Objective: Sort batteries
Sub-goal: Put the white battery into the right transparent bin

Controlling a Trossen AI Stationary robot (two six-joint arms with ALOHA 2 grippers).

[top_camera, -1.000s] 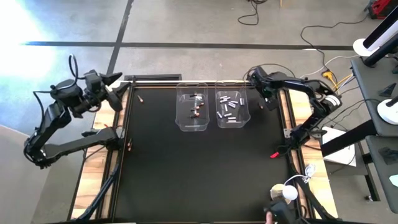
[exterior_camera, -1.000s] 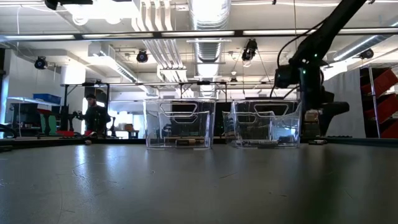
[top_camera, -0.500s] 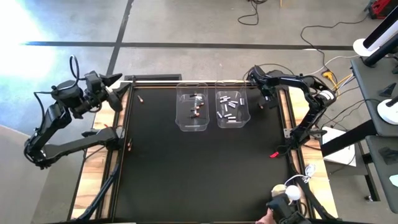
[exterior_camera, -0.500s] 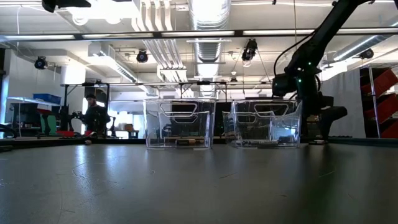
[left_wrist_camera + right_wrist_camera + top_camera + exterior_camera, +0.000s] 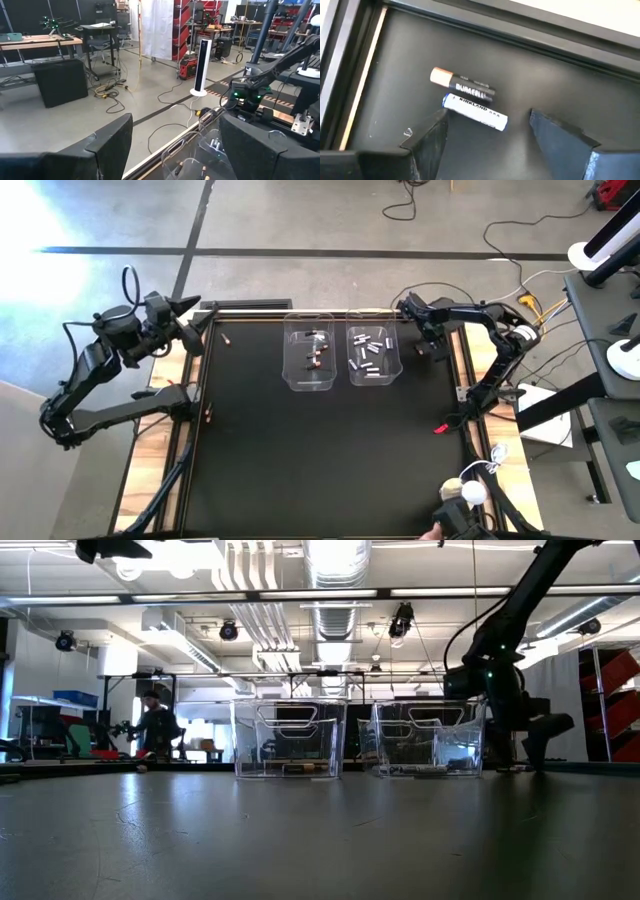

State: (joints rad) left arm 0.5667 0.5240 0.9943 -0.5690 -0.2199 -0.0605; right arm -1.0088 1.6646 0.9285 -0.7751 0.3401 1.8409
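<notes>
The right gripper [image 5: 487, 132] has dropped, jaws apart, over two touching batteries [image 5: 469, 100] beside the right bin [image 5: 374, 356], seen best by its wrist; left gripper [image 5: 175, 145] gapes.

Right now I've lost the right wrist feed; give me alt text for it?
Two batteries lie side by side, touching, on the black mat: a dark copper-tipped battery and a white battery. The right end effector hangs open above them, one finger on each side, near the table's raised edge.

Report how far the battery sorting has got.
Mostly done: the left bin holds dark batteries, the right bin silvery ones. In hand: the right gripper, open, hovers over a dark and a white battery lying together. Left: those two and strays near the table's left edge.
</notes>
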